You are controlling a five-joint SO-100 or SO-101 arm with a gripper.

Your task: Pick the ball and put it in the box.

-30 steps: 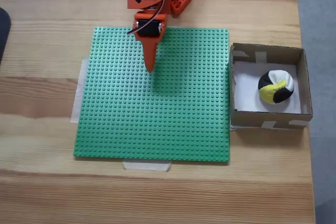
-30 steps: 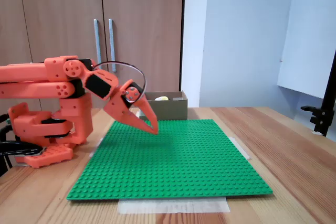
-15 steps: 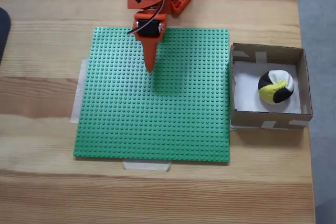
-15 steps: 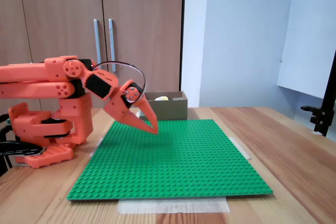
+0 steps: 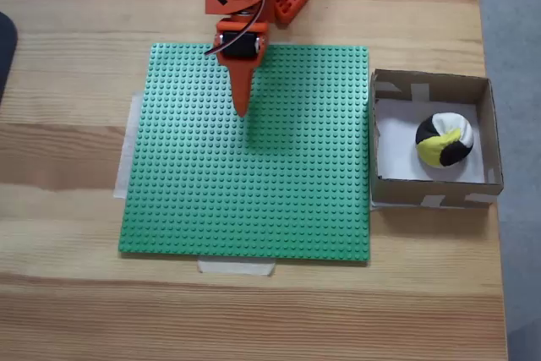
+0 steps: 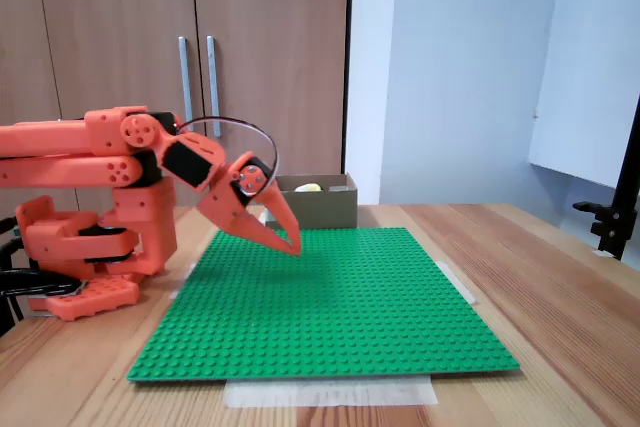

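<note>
The yellow, black and white ball [image 5: 444,139] lies inside the brown cardboard box [image 5: 487,128], on its white bottom, right of the green plate in a fixed view. From the side the box [image 6: 318,206] stands at the far end of the plate with the ball's top [image 6: 308,187] just showing over its wall. My orange gripper [image 5: 242,111] is shut and empty, its tip hanging a little above the plate's upper middle, far to the left of the box. In the side view the gripper [image 6: 293,245] points down toward the plate.
A green studded baseplate [image 5: 245,209] is taped to the wooden table. The arm's orange base [image 6: 85,247] stands at the plate's back edge. A dark object [image 5: 5,48] shows at the table's left edge. A black stand [image 6: 618,207] rises at the right of the side view.
</note>
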